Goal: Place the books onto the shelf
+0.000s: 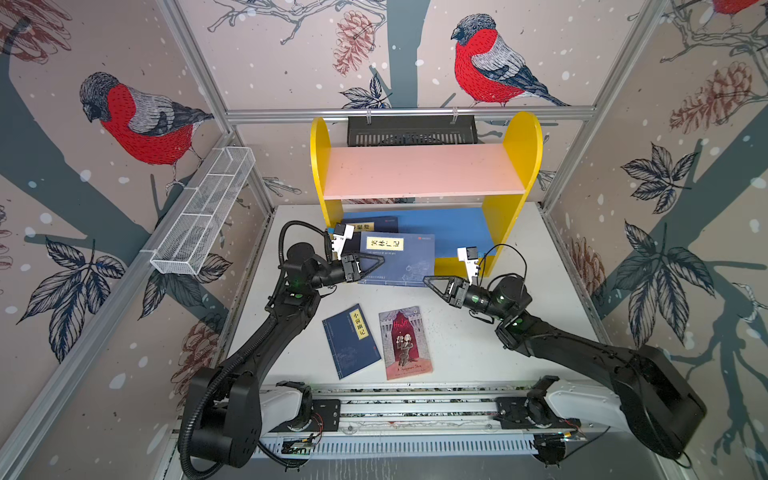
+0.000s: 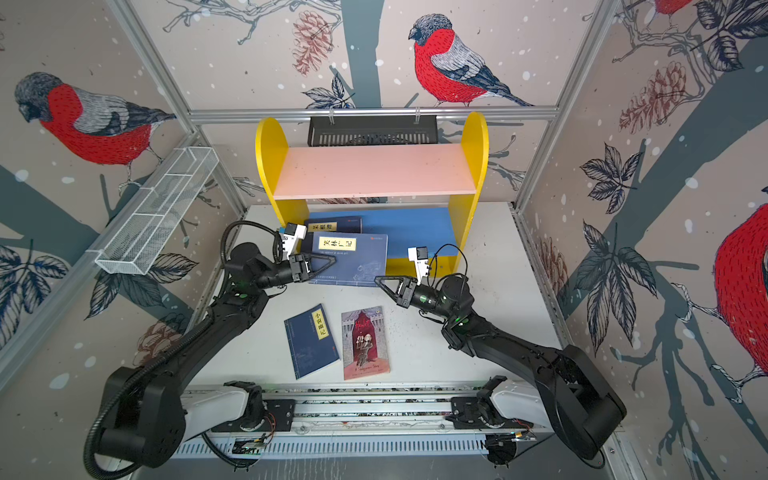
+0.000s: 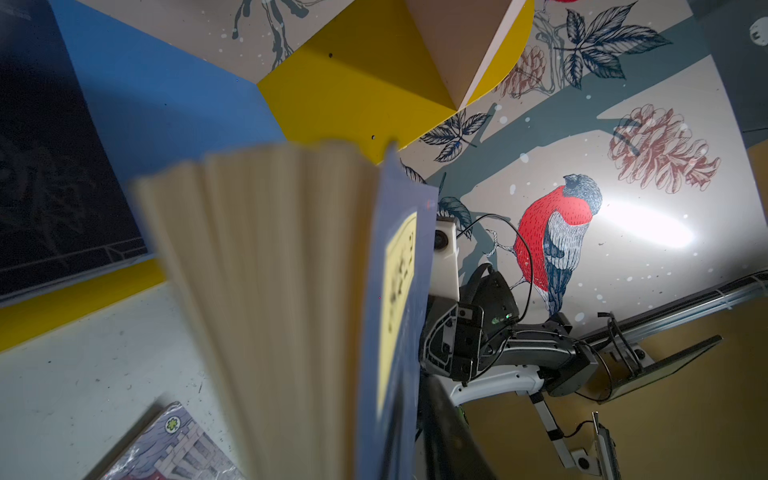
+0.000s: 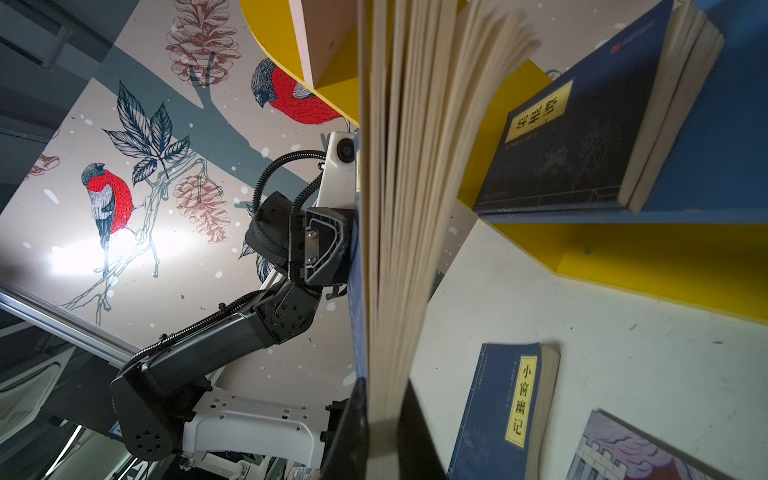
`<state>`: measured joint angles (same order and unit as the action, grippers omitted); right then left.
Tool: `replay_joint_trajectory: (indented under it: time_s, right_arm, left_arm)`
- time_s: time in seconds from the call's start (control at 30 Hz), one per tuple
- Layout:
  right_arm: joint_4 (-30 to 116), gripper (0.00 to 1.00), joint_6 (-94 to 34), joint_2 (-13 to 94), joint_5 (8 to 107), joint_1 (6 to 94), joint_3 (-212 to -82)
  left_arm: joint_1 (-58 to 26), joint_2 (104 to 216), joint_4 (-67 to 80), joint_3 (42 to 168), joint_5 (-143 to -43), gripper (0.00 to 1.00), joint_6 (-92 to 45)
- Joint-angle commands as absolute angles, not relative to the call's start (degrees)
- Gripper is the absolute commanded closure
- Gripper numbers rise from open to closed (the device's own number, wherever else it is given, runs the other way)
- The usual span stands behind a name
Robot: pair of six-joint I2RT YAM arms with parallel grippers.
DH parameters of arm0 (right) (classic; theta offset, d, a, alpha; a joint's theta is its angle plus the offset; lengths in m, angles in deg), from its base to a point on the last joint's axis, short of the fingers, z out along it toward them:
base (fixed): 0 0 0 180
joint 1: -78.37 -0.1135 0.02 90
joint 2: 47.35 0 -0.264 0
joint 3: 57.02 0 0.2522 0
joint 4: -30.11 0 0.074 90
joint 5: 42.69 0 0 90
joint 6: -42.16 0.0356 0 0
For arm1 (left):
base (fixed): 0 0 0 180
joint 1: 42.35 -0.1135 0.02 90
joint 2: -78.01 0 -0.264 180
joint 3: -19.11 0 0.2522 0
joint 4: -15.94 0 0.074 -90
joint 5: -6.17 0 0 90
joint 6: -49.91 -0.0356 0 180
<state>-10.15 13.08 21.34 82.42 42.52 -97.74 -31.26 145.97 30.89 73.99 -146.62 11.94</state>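
Note:
A blue book [image 1: 401, 257] [image 2: 353, 259] with a yellow label hangs between my two grippers, its far edge over the front of the shelf's blue lower board [image 1: 461, 228]. My right gripper [image 1: 427, 280] [image 4: 382, 440] is shut on its page block [image 4: 399, 208] at the near right corner. My left gripper [image 1: 380, 261] is at the book's left edge. In the left wrist view one finger [image 3: 449, 436] lies beside the cover, and the fanned pages [image 3: 270, 270] hide the other finger. A dark navy book [image 1: 374, 224] [image 4: 573, 141] lies on the lower board. A small navy book [image 1: 351, 340] and the red Hamlet book [image 1: 405, 343] lie on the table. The pink upper board [image 1: 419, 170] is bare.
A white wire-mesh tray [image 1: 203, 212] hangs on the left wall. A black slotted basket [image 1: 411, 129] hangs behind the shelf. The arms' base rail [image 1: 415, 409] runs along the table's front edge. Yellow side panels [image 1: 505, 232] bound the shelf.

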Motion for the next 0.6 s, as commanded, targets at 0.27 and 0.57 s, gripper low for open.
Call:
replay_joint_trajectory:
  time_s: [0.27,0.57]
  right_arm:
    - [0.93,0.99,8.01,22.06,88.30,51.58,-103.10]
    - [4.41,0.99,6.54,27.50,92.27,55.82,-108.10]
  left_arm:
    - [-31.37,144.41,-3.06,85.68,-132.14,0.36,-21.20]
    - [-27.77,143.21,-11.43,89.73,-126.38,0.40,-34.87]
